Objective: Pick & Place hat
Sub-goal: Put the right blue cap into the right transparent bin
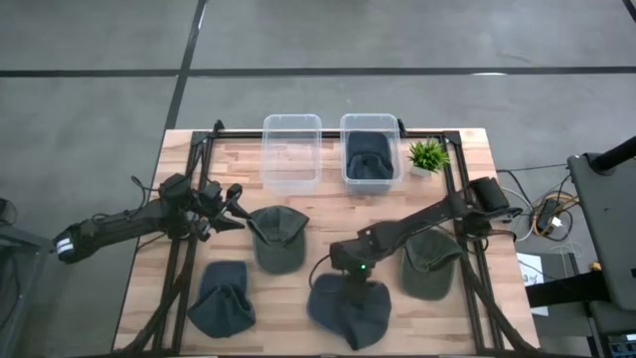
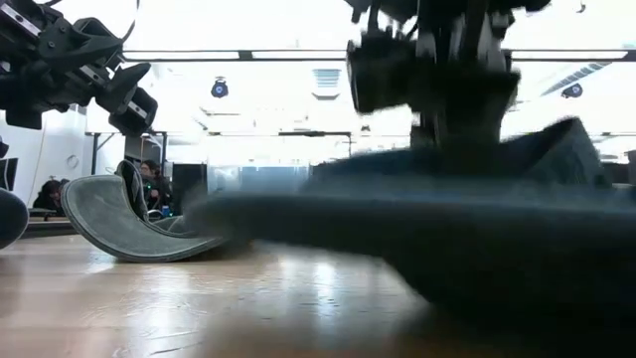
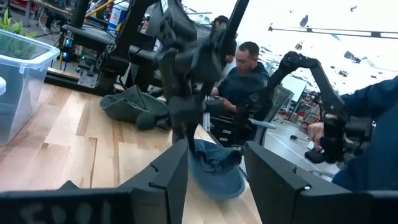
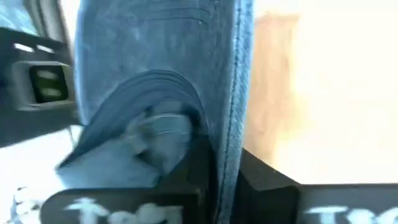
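At the far left of the high view, the left end effector [image 1: 231, 204] hovered over the surface [image 1: 467, 149] with its fingers apart and nothing between them, apparently waiting clear of the work. Low on the left lay a dark hat [image 1: 221, 310], and just beside the left end effector sat an olive hat [image 1: 276, 237], brim toward the front edge of the table. At the back stood an empty clear bin [image 1: 291, 151]; next to it, a second bin [image 1: 370, 151] already held a dark hat, so it was probably the drop point. Near the front centre, the right end effector [image 1: 355, 281] was clenched on the blue hat [image 1: 350, 308]; the right wrist view showed denim pinched between its fingers [image 4: 186, 180], a grip on the fabric edge suited to lifting. Another olive hat [image 1: 429, 262] lay to the right, under the right arm, and a small plant [image 1: 427, 155] stood beside the bins.
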Robot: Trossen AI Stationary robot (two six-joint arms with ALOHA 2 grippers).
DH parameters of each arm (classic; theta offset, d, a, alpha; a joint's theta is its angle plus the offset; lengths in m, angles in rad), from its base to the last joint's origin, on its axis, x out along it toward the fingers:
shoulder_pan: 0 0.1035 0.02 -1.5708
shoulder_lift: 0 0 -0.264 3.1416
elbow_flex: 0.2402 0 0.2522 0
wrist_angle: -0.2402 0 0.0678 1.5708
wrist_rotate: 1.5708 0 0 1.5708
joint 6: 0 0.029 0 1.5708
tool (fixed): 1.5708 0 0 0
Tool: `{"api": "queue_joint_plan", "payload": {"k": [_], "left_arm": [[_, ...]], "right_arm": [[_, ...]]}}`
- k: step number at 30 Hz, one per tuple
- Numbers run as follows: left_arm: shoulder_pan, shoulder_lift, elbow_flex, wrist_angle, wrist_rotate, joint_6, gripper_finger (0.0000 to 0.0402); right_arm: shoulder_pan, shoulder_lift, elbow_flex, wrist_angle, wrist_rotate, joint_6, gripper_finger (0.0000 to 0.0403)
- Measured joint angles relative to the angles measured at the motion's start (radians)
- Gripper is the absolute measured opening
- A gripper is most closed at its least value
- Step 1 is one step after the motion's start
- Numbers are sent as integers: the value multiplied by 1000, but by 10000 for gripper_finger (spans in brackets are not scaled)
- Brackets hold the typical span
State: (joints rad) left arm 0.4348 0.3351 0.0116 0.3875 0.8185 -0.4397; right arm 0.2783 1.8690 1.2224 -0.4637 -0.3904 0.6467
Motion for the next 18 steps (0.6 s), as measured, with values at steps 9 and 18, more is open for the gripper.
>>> {"api": "queue_joint_plan", "payload": {"k": [9, 18], "left_arm": [[0, 0, 0, -2, 0, -4, 151], [0, 0, 0, -3, 0, -3, 151]], "right_arm": [[-45, -276, 0, -54, 0, 230, 13], [-228, -531, 0, -92, 128, 349, 12]]}}
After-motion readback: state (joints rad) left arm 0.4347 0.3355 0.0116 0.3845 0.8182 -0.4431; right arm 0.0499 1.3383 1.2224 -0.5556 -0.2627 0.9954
